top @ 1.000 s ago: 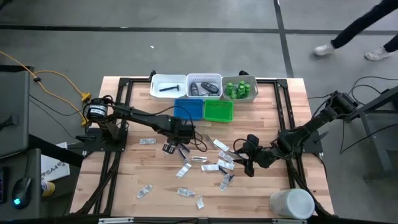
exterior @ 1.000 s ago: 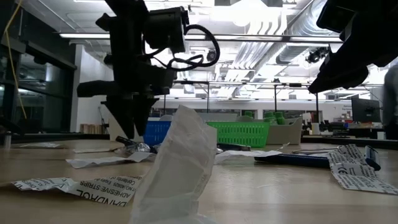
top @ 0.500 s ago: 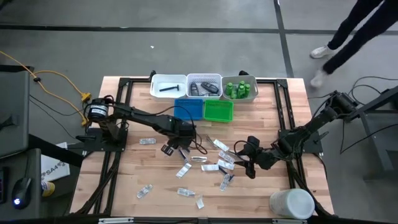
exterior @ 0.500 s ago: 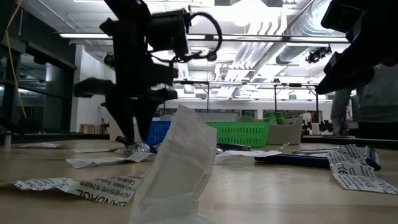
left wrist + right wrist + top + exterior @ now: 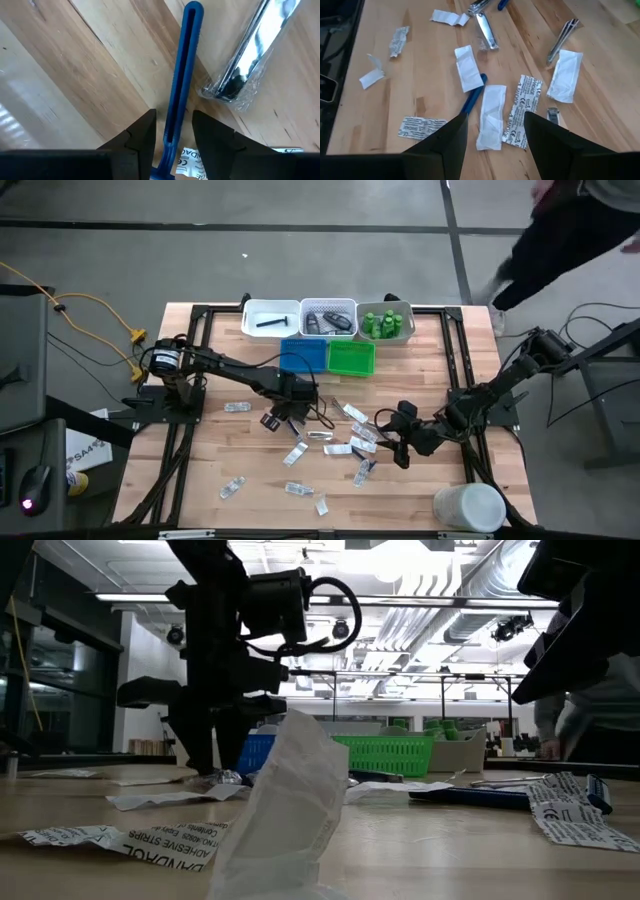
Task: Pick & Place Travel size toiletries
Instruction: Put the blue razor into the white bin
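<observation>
Bright, even light from ceiling strips (image 5: 330, 602) gives soft, faint shadows. The person (image 5: 580, 220) is motion-blurred. Glare flashes off a clear wrapper (image 5: 250, 60). The nearest packet (image 5: 285, 810) is out of focus.

Stood on a grey concrete floor (image 5: 300, 260) crossed by dark seams. Was built of pale wooden planks, the worktop (image 5: 220, 520), framed by black metal rails (image 5: 190, 330). Trailed across the floor at one side, a yellow cable (image 5: 90, 305). Walked past the far corner, a person (image 5: 580, 230) in dark trousers. Showed beyond the worktop an open hall under white ceiling ducts (image 5: 420, 620) and long strip lights (image 5: 140, 597), with dark glass panels (image 5: 60, 690) along one wall and distant desks (image 5: 560, 745).
</observation>
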